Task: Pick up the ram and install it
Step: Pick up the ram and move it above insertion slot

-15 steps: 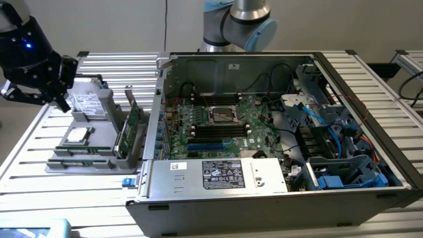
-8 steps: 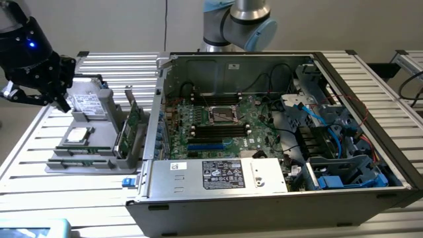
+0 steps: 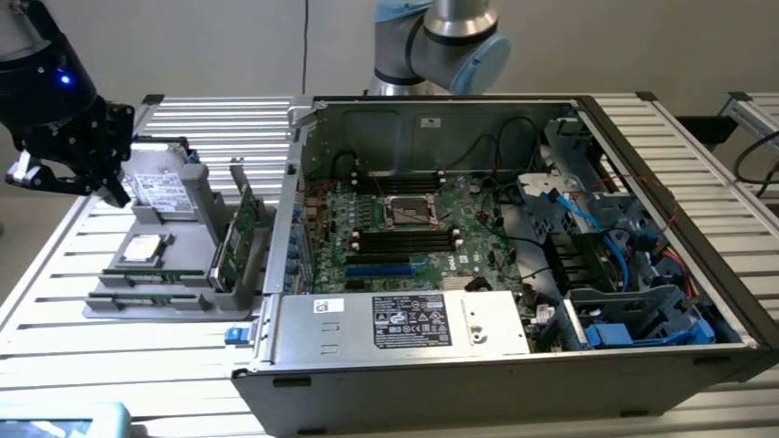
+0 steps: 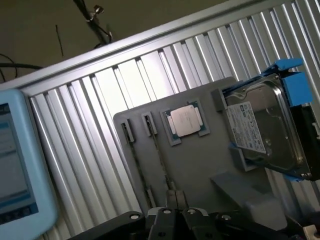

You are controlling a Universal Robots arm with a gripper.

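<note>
While the open computer case [image 3: 402,119] takes up most of the slatted table [image 3: 207,114], a gray tray [image 3: 146,310] sits beside it at the exterior view's left. Above the tray hangs the gripper [image 3: 71,182], its claw fully closed on nothing. The ram [image 3: 152,274] stands on edge in the tray's slots, apart from the claw.

A plain pale wall [image 3: 219,46] is running across the top of the exterior view, evenly lit. A table [image 3: 134,351] of ribbed aluminium slats is spreading over the middle and lower frame. A second slatted table [image 3: 757,108] is peeking in at the exterior view's upper right. Grey floor [image 3: 15,242] is showing at the exterior view's left. In the wrist view the slats are catching bright light, and dark cables [image 4: 20,65] are lying on the brownish floor.
</note>
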